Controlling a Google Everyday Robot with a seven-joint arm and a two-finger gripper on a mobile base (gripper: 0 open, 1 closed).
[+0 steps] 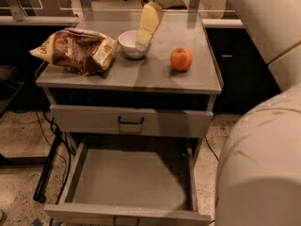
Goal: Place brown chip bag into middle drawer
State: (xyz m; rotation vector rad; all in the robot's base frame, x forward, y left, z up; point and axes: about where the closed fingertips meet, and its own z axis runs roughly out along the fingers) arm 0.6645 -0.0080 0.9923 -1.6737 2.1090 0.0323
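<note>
Claw (143,43) over bowl (125,43) — orange (181,59) near, brown chip bag (75,51) beside

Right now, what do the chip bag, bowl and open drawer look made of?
Brown chip bag: glossy plastic film, likely; crinkled, catching highlights. White bowl: smooth ceramic or plastic, can't tell which. Middle drawer: matte grey painted metal, by its flat thin walls. Hand hangs over the bowl.
</note>
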